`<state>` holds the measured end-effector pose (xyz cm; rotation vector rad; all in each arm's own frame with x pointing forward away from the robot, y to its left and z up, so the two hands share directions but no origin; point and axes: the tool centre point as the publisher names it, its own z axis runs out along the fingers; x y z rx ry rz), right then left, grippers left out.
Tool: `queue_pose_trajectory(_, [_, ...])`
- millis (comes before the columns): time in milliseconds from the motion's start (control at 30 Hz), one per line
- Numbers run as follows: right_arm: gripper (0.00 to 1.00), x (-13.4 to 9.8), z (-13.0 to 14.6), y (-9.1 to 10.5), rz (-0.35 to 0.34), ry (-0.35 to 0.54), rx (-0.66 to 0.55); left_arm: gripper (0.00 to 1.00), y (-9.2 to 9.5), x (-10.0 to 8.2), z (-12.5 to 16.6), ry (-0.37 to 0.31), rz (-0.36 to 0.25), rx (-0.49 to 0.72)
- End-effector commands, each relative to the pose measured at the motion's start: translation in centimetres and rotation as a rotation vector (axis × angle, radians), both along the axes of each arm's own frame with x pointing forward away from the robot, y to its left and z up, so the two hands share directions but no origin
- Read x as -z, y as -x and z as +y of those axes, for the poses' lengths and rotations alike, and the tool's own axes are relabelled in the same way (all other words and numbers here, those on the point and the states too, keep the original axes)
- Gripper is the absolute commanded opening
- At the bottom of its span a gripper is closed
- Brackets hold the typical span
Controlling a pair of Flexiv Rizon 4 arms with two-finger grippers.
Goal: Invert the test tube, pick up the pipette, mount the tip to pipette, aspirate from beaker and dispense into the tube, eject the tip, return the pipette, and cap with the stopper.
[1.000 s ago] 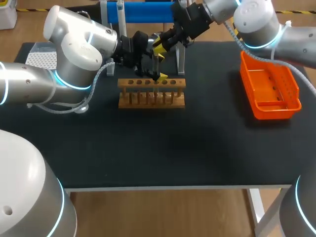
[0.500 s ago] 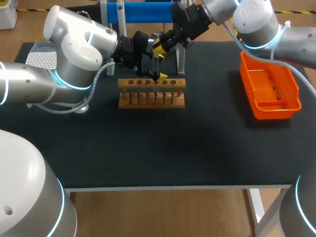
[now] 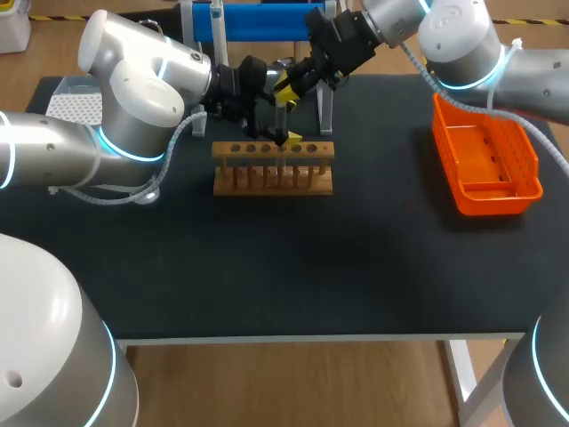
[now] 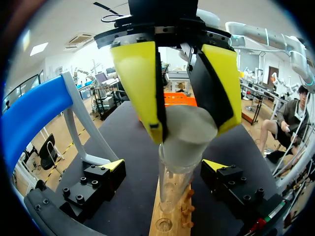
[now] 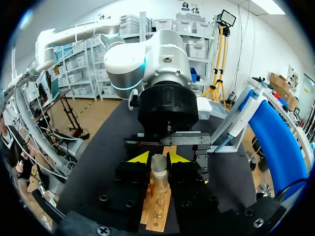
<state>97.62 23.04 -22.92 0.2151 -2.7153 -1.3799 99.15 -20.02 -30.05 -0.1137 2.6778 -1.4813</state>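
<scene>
A clear test tube (image 4: 173, 187) stands upright in the wooden rack (image 3: 273, 169) with a pale stopper (image 4: 189, 132) at its mouth. My right gripper (image 3: 286, 86) comes down from above and is shut on the stopper, its yellow fingers pressed to both sides. In the right wrist view the stopper (image 5: 158, 163) sits between the yellow tips of the right gripper (image 5: 158, 158). My left gripper (image 4: 165, 169) is wide open around the tube just above the rack, with its tips well clear of the glass on either side. In the head view the left gripper (image 3: 286, 138) is at the rack's top.
An orange tray (image 3: 487, 165) lies at the right side of the table. A blue stand on grey legs (image 3: 258, 20) spans the far edge behind the rack. A white tip box (image 3: 73, 105) sits at the far left behind my left arm.
My right wrist has shifted slightly downward. The stopper and the tube have moved down with it; my left arm has stayed where it was.
</scene>
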Motion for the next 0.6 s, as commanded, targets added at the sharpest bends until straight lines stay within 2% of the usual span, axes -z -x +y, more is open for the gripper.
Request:
queue_pose_trajectory(33, [0.0,0.15,0.09,-0.08,0.003,0.007,-0.002,1.0,-0.08,0.02,0.05,0.0,0.001,0.003])
queue_pose_trajectory(433, [0.0,0.84,-0.09,0.18,0.008,0.022,0.011,1.0,-0.08,0.02,0.05,0.0,0.001,0.003])
queue_pose_trajectory(467, [0.12,0.75,-0.12,0.13,0.008,0.018,0.016,1.0,-0.08,0.02,0.05,0.0,0.001,0.003])
queue_pose_trajectory(533, [0.46,0.45,-0.19,0.03,0.005,-0.005,0.035,1.0,-0.08,0.02,0.05,0.0,0.001,0.003])
queue_pose_trajectory(567, [0.8,0.35,-0.22,0.0,0.008,-0.019,0.034,1.0,-0.08,0.02,0.05,0.0,0.001,0.003])
queue_pose_trajectory(600, [1.0,0.2,-0.28,-0.01,0.012,-0.031,0.035,1.0,-0.08,0.02,0.05,0.0,0.001,0.003])
